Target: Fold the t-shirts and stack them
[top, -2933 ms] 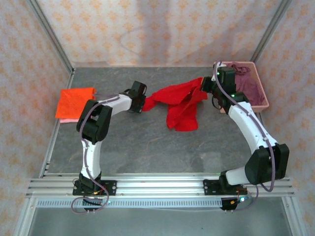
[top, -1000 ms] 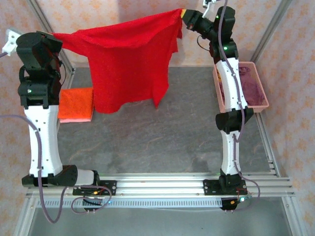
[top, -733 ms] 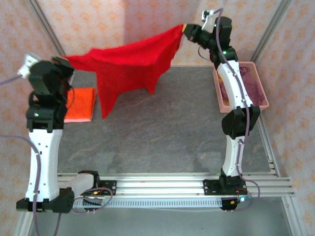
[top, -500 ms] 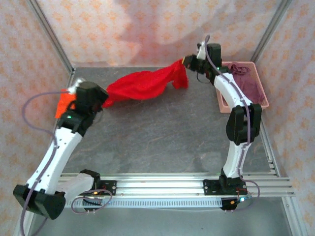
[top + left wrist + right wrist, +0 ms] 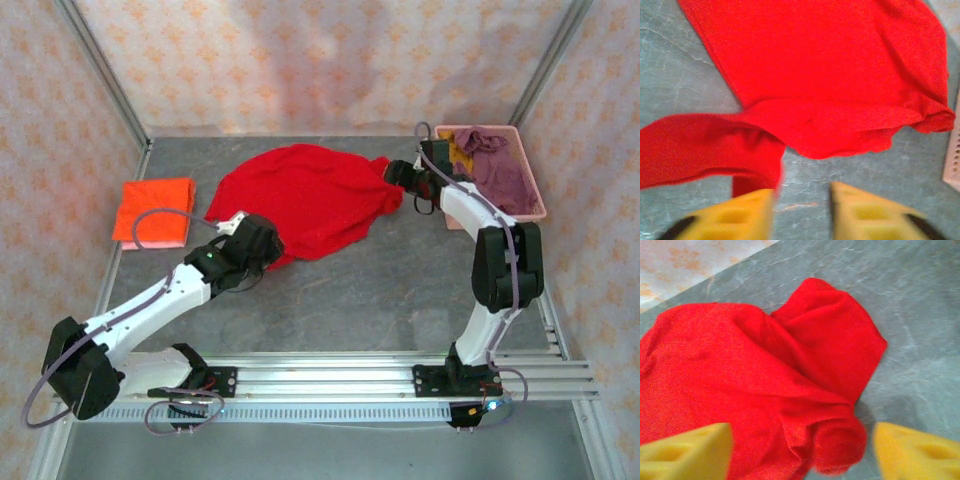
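The bright red t-shirt point(image 5: 312, 198) lies spread and rumpled on the grey table, its bunched corner in the right wrist view point(image 5: 790, 390). My left gripper point(image 5: 264, 246) hovers above the shirt's near-left edge. In the left wrist view it point(image 5: 802, 210) is open, bare table shows between its yellow fingers point(image 5: 865, 210), and a red fold point(image 5: 705, 150) hangs by the left one. My right gripper point(image 5: 396, 172) sits at the shirt's right corner. Its fingers point(image 5: 920, 452) stand wide open, with loose cloth lying between them. A folded orange t-shirt point(image 5: 153, 207) lies on a pale pink one point(image 5: 140, 244) at the left.
The pink plastic basket point(image 5: 530, 214) stands at the back right, holding a mauve-purple t-shirt point(image 5: 500, 165) and a mustard yellow one point(image 5: 458, 152). Its perforated wall point(image 5: 952, 160) shows at the left wrist view's right edge. Metal frame posts and patterned walls bound the table.
Both arms have swung down from holding the red shirt stretched in the air. The shirt now lies on the table, and both grippers have opened and let go of it.
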